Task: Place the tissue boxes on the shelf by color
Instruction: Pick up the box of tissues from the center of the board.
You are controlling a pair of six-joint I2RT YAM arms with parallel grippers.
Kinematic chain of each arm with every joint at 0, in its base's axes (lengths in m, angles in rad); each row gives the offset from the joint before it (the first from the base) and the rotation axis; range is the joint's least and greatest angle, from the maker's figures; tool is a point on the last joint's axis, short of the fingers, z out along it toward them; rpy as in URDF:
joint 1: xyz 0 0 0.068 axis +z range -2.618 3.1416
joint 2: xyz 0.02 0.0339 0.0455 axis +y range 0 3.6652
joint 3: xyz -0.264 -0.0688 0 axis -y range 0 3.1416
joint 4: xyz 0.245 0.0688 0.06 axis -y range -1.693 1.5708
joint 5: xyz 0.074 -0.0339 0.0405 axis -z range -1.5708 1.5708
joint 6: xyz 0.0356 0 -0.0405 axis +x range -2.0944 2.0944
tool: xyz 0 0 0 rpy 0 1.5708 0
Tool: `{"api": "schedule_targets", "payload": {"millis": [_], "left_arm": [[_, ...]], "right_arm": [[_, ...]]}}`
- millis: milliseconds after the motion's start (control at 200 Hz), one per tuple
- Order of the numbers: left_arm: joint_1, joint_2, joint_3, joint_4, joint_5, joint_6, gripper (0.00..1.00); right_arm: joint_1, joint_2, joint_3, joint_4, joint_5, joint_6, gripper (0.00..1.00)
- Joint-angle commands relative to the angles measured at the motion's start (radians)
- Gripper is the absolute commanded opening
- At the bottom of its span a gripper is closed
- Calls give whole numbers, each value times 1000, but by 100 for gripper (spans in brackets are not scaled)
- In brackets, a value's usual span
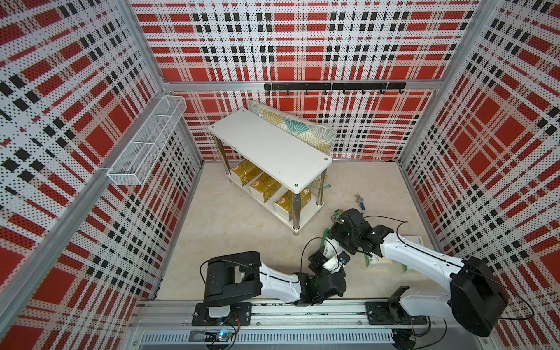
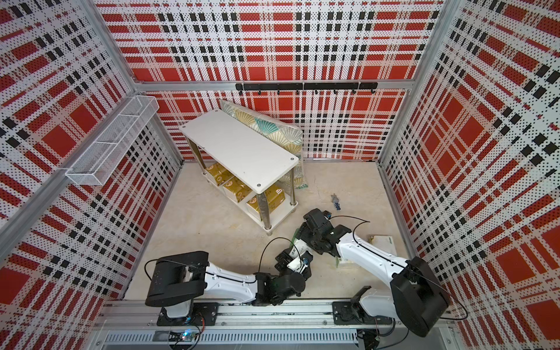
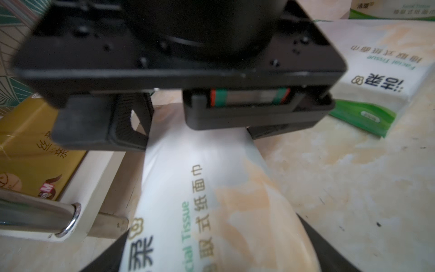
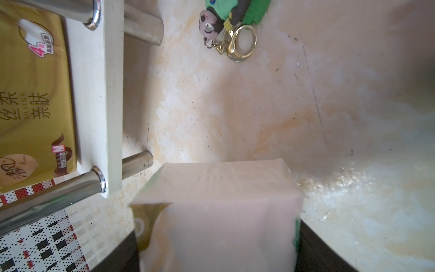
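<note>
One white tissue box hangs just above the floor beside the shelf's near corner, held from both ends. My left gripper is shut on one end and my right gripper on the other. Two more white boxes lie on the floor, partly hidden under the right arm. The shelf has a bare top board. Three gold boxes sit in a row on its lower board.
A small figure keychain lies on the floor right of the shelf. A fan-patterned cushion leans behind the shelf against the back wall. A wire basket hangs on the left wall and a black hook rail on the back wall.
</note>
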Motion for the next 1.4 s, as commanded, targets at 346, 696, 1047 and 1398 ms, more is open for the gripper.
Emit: {"api": "schedule_targets", "payload": {"millis": [346, 696, 1047, 1398], "left_arm": [[44, -122, -56, 75, 234, -65, 83], [85, -197, -106, 76, 334, -96, 82], [119, -289, -118, 68, 409, -114, 81], [142, -354, -85, -41, 532, -124, 80]], "right_arm": [[8, -19, 106, -109, 135, -146, 100], [-62, -11, 146, -184, 218, -263, 100], [-129, -40, 184, -237, 324, -396, 100], [-194, 20, 208, -185, 361, -480, 100]]}}
